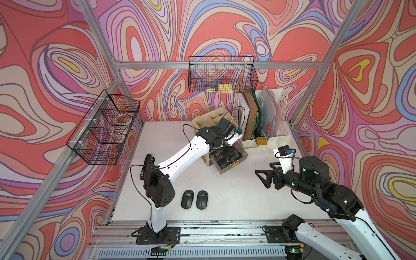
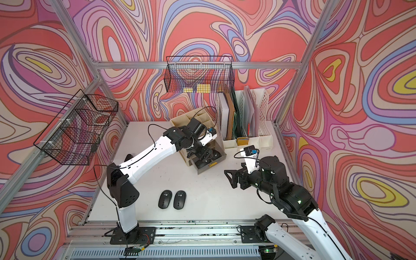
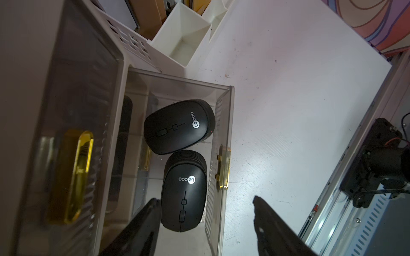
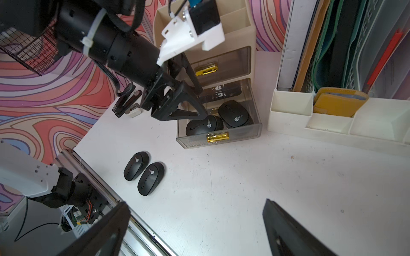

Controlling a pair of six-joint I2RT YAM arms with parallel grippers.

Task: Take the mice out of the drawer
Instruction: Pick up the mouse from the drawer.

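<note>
Jaws spread, the left gripper (image 3: 205, 198) hovers well above a mouse (image 3: 184, 192) in the pulled-out drawer (image 3: 221, 124) at lower centre; the right gripper (image 4: 197, 201) gapes wide above the table (image 4: 244, 177).

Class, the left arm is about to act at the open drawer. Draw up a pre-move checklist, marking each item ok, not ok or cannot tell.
1. Drawer pulled out: ok.
2. Left gripper open over a mouse in the drawer: ok.
3. Both its fingers clear of the drawer walls: cannot tell.
4. Right gripper open, empty, away from the drawer: ok.
5. Bare table beside the two mice set out: ok.
6. Count of mice left inside: ok; two show.
</note>
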